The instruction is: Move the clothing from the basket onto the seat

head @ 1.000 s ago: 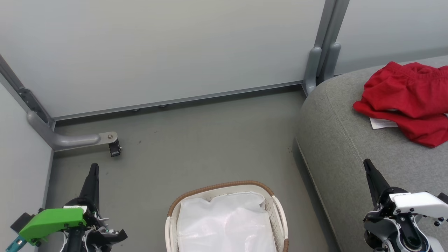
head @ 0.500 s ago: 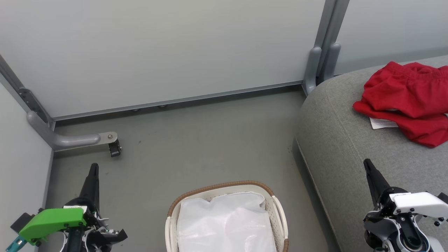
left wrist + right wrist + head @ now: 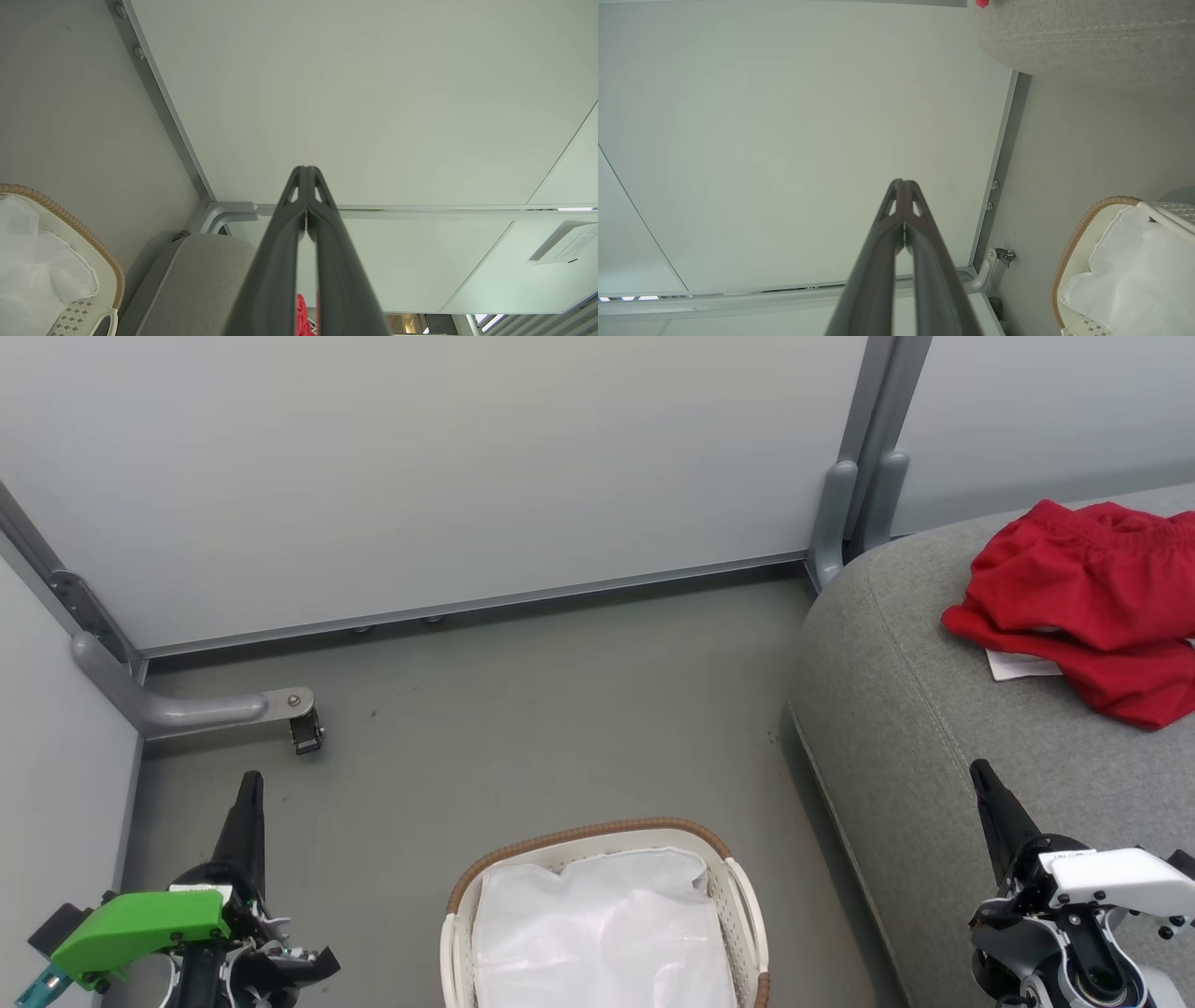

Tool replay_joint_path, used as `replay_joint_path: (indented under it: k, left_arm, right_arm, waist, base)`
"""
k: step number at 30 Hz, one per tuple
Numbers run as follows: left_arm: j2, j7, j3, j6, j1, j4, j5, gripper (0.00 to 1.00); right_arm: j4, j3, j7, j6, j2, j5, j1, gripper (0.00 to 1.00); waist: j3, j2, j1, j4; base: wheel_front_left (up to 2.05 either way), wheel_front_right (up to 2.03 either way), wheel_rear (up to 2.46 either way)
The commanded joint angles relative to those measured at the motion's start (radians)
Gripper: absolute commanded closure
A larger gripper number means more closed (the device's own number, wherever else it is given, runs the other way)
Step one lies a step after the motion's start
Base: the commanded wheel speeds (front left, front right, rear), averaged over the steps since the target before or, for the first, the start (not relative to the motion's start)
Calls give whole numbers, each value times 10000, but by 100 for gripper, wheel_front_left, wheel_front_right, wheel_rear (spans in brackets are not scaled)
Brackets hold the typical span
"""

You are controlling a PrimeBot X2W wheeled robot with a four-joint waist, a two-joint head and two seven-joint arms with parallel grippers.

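At 7 o'clock the left pincer (image 3: 249, 784) is closed, empty; at 6 the basket (image 3: 597, 829) is seen holding liner (image 3: 597, 933) only; the right pincer (image 3: 980, 775), likewise closed empty, is placed nearer the clothing (image 3: 1074, 588), at 4 o'clock over the seat (image 3: 915, 728).

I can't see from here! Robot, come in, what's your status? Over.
Left gripper shut, empty. Right gripper shut, empty. Clothing on seat; basket shows just liner. Nothing in the way.
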Motion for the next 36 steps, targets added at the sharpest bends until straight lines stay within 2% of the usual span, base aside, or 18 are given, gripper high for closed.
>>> replay_joint_path:
  k: [1,36]
  left_arm:
    - [40,35,22,-68,-122,-28,-32,100]
    - [40,33,20,-68,-122,-28,-34,100]
  right_arm:
    - [-42,-29,44,0,-22,-10,-81,100]
    - [-41,-52,44,0,-6,-40,-83,100]
  waist:
    - [0,0,0,0]
    - [0,0,0,0]
  base:
    - [0,0,0]
    - [0,0,0]
